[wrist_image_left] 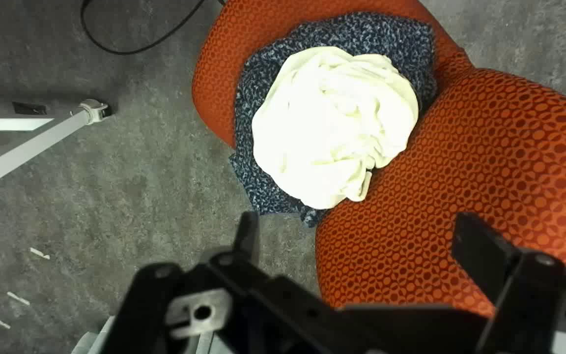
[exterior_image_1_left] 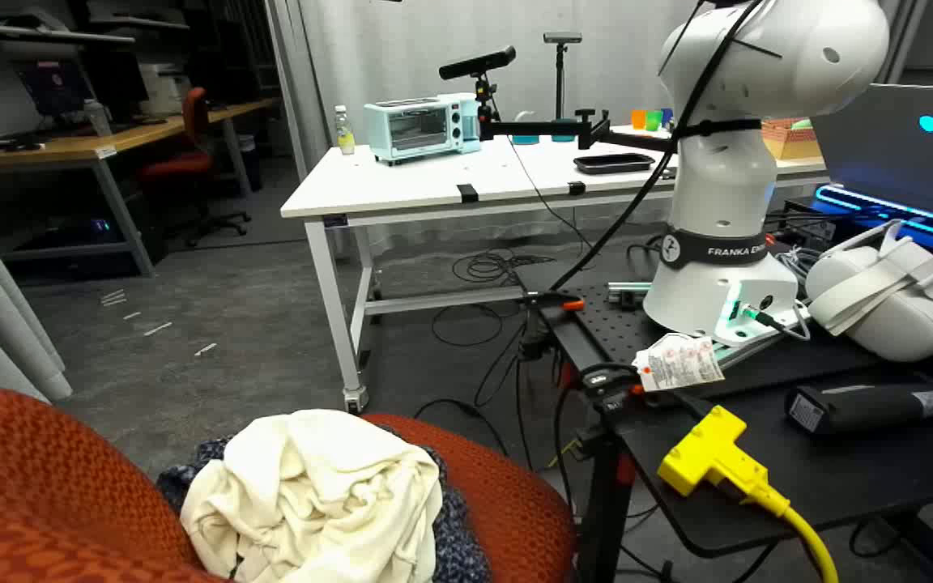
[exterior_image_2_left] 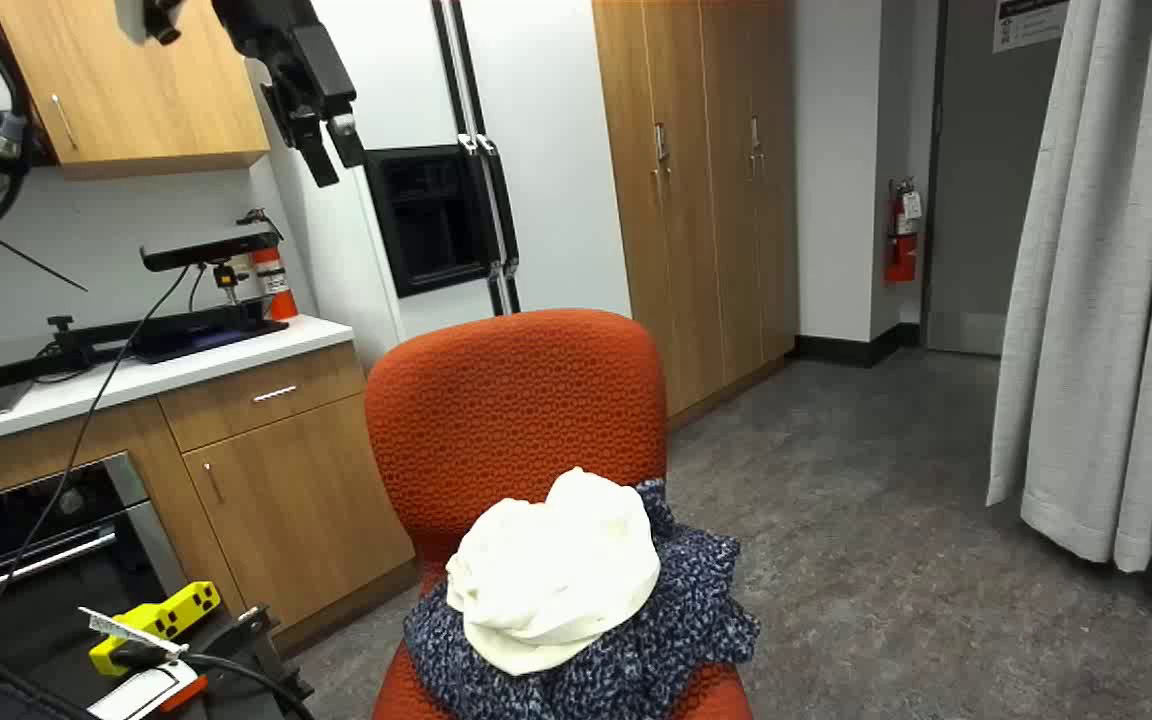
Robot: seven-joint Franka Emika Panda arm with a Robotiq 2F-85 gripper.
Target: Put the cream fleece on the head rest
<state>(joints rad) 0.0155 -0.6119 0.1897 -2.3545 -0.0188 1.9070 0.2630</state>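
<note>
Nearest the camera in the wrist view, can see the black, two-fingered metal end effector (wrist_image_left: 356, 233), released, with fingers (wrist_image_left: 479, 250) spread wide apart, higher than the rust-orange chair (exterior_image_2_left: 526, 430) in coarse, patterned upholstery. On the chair's seat (wrist_image_left: 219, 88), find the pale cream, soft fleece cloth (wrist_image_left: 312, 132), wrinkled and bunched into a bulky round heap on top of the dark blue, white-speckled fabric (wrist_image_left: 366, 34). Can see both there in both exterior views too. Note the fabric spreading out from under the heap and reaching past the edge of the seat. Cannot tell contact from mere closeness between the fleece and the chair's back (wrist_image_left: 509, 162). At the top of the chair, see the rounded, padded, rust-orange head rest (exterior_image_2_left: 536, 345), higher than the fleece.

Near the chair, in an exterior view, see a bright yellow, T-shaped power splitter (exterior_image_1_left: 713, 453) on a flat black tabletop (exterior_image_1_left: 855, 486), and on that same side of the chair the white, jointed robot arm (exterior_image_1_left: 726, 162). Farther from the chair, see a white rectangular tabletop (exterior_image_1_left: 410, 178) carrying a pale blue, boxy toaster oven (exterior_image_1_left: 418, 129), a clear bottle (exterior_image_1_left: 344, 134) and a shallow black tray (exterior_image_1_left: 614, 164). Behind the chair, in an exterior view, make out tall, wood-grained cabinets (exterior_image_2_left: 706, 200).
</note>
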